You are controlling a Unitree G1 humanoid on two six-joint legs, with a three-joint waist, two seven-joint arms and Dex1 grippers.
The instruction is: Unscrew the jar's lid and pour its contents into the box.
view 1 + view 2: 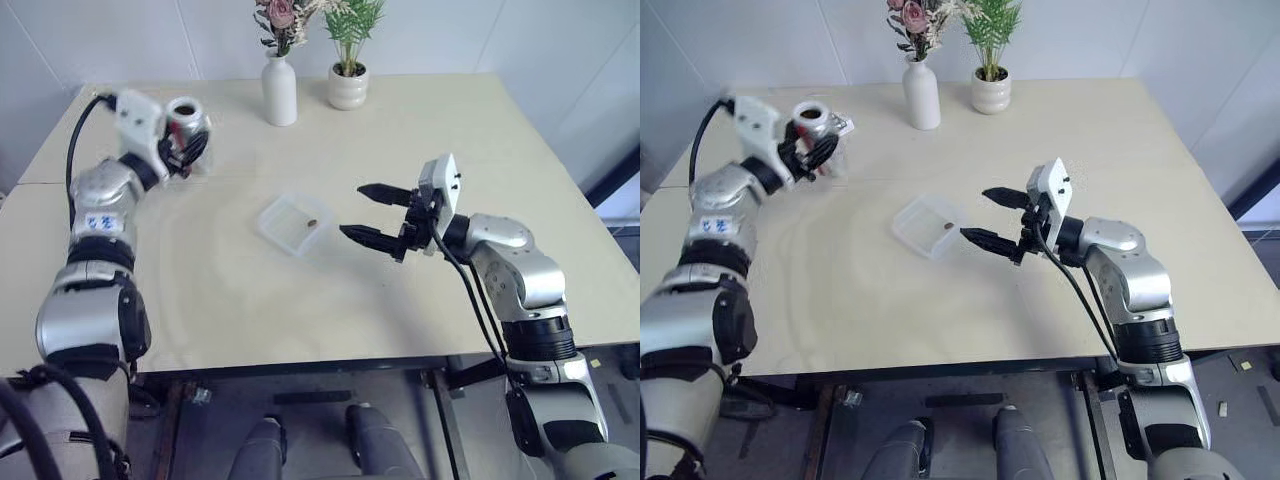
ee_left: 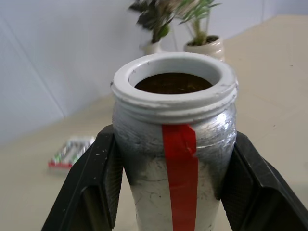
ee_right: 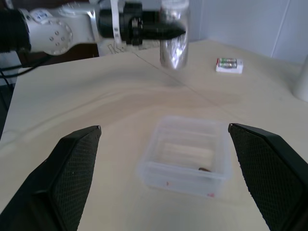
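My left gripper [image 1: 186,148] is shut on the jar [image 1: 184,118], a silvery cylinder with a red stripe [image 2: 179,173]. It holds the jar upright above the table's far left. The jar's white mouth [image 2: 174,77] is uncovered and dark inside. The lid is out of view. The box [image 1: 275,215], a clear shallow tray, lies mid-table with the contents [image 1: 312,221], a tiny dark-brown piece, inside near its right wall. My right gripper [image 1: 350,210] hovers just right of the box, pointing at it, open and empty.
A white vase [image 1: 279,90] with flowers and a round white plant pot [image 1: 348,87] stand at the table's back edge. A small pack of batteries [image 3: 229,64] lies on the table beyond the jar.
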